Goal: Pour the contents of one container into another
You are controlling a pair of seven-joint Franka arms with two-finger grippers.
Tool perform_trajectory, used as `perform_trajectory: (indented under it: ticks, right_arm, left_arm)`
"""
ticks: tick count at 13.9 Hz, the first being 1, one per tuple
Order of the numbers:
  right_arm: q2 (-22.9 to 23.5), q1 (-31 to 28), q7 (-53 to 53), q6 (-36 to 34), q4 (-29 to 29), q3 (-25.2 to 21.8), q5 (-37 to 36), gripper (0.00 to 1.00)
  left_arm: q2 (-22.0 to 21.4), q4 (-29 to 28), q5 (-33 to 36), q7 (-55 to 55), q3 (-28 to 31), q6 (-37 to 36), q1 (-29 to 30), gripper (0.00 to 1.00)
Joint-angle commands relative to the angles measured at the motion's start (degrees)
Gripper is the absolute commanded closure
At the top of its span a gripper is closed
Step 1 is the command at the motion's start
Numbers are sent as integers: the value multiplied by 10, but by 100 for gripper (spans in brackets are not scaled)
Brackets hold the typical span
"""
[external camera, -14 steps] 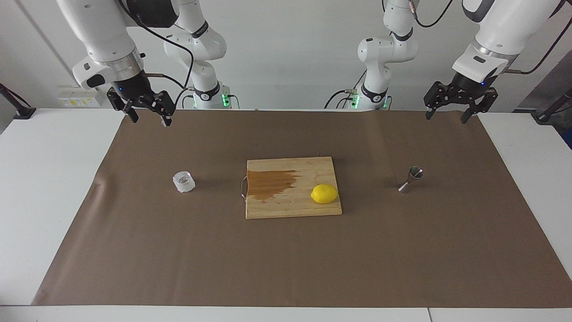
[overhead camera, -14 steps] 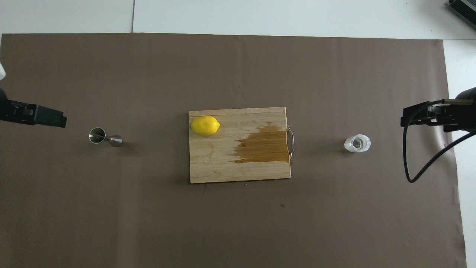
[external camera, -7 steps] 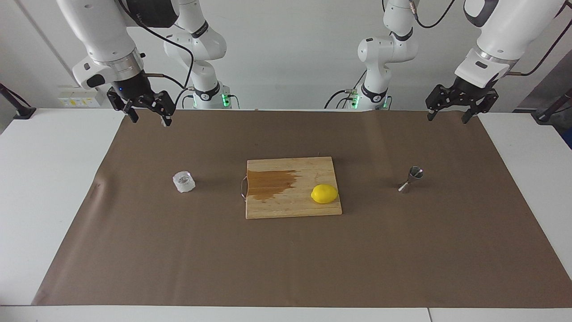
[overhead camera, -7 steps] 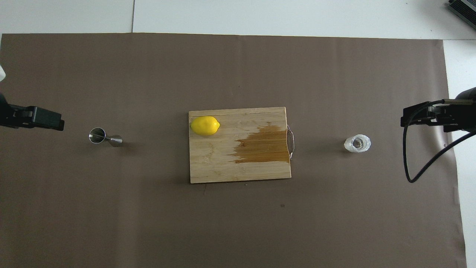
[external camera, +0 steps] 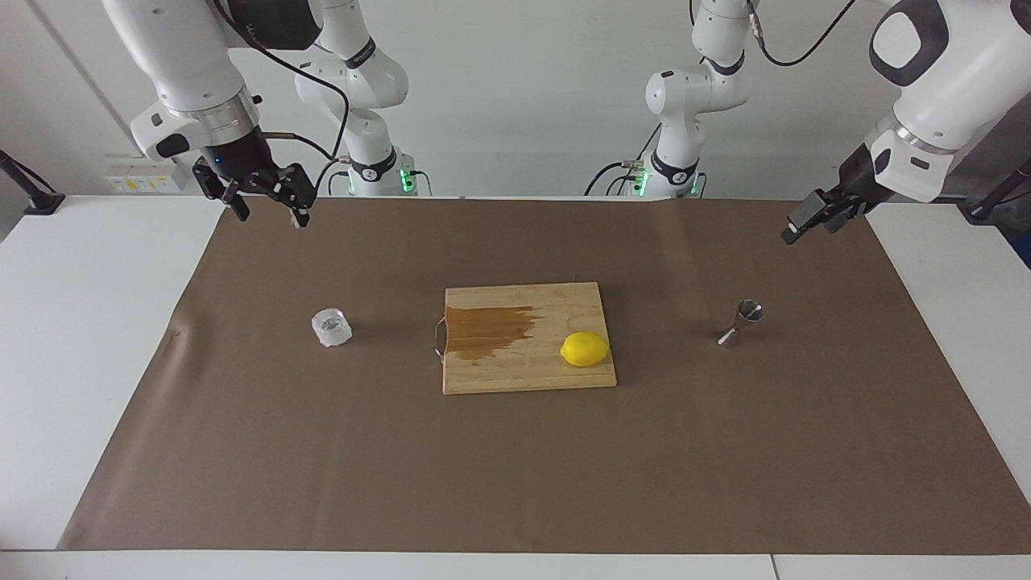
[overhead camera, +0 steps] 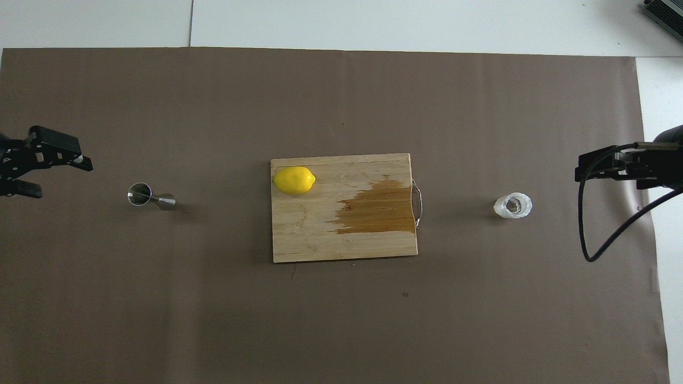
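On brown mat, jigger upright, tumbler upright

Bright, even, diffuse light throughout; shadows faint and soft, focus sharp, glare negligible.

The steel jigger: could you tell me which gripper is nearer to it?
Left. The left gripper hangs at the steel jigger's end of the table; the right gripper is at the other end, past the cutting board.
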Motion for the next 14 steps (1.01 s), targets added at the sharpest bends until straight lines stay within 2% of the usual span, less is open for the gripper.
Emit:
perform_trajectory:
  ticks: [1, 3, 5, 8, 11, 14]
  right_arm:
    - [-8, -3, -14, -6, -6, -1, 1, 0]
    - [-8, -4, -14, -6, -6, -1, 1, 0]
    - [-8, -3, -14, -6, -6, -1, 1, 0]
    - [-8, -3, -14, -6, -6, -1, 1, 0]
    - [-8, -3, -14, -6, -6, -1, 1, 0]
    - [-8, -3, -14, -5, -6, -1, 1, 0]
  left_arm:
    - [28, -20, -75, -133, -3, 45, 34, 0]
    - [21, -102, -157, -192, -3, 95, 67, 0]
    - [-23, -215, -245, -220, -3, 174, 87, 0]
    - [-68, -330, -343, -297, -3, 255, 96, 0]
    - [-91, -402, -446, -319, -3, 291, 120, 0]
    - [-90, -440, -535, -322, -3, 310, 135, 0]
